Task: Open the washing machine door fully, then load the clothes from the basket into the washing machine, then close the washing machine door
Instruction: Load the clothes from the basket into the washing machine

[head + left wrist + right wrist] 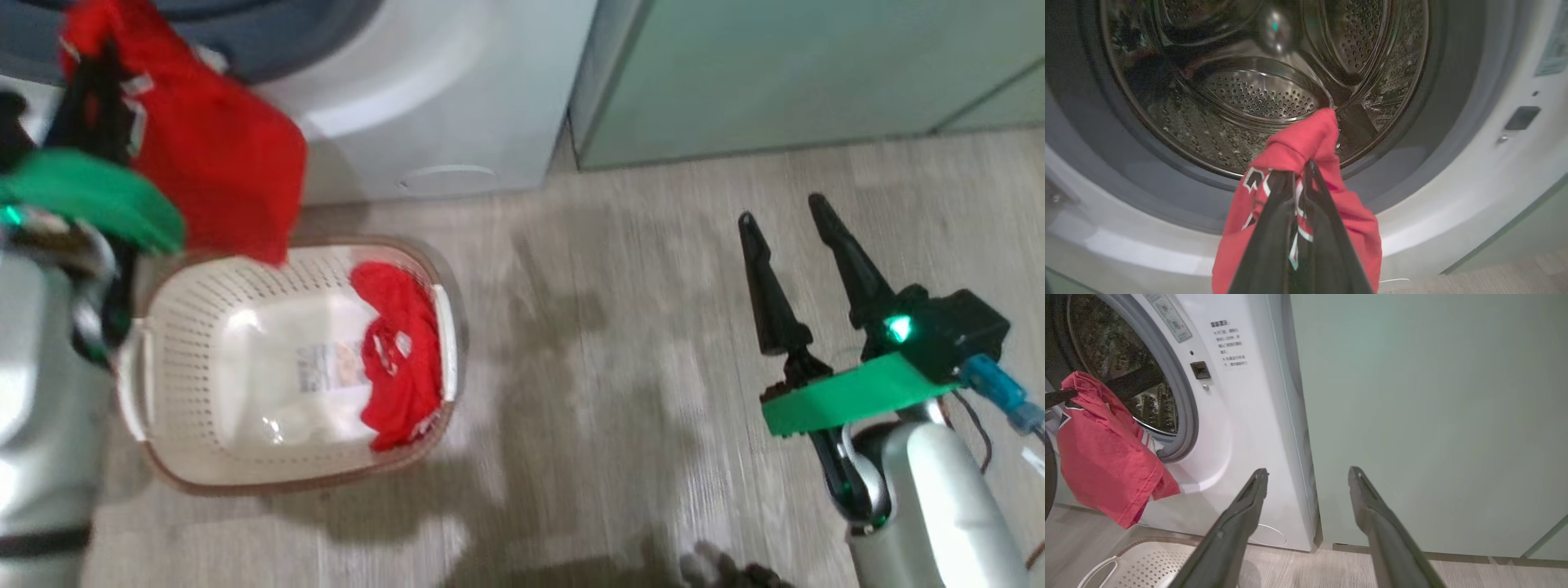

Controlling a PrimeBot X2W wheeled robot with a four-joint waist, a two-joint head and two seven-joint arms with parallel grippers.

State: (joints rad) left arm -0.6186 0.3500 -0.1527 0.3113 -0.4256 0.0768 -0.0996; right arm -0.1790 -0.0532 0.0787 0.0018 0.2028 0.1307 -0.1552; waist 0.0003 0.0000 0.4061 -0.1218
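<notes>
Nearby, the right gripper (pixel 780 210) hangs spread wide, empty. One bright red fabric garment (pixel 400 367) lies in the cream perforated plastic basket (pixel 204 327). Beyond, the left gripper (pixel 1300 167) clamps another red printed garment (pixel 1310 134) before the steel drum (pixel 1257 94) of the white front-loading washing machine (pixel 1241 428).

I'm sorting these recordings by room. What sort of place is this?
Probably a home laundry corner: a white front-loading washing machine stands beside pale green cabinets on a wood-look floor, with a basket holding red clothes in front.
</notes>
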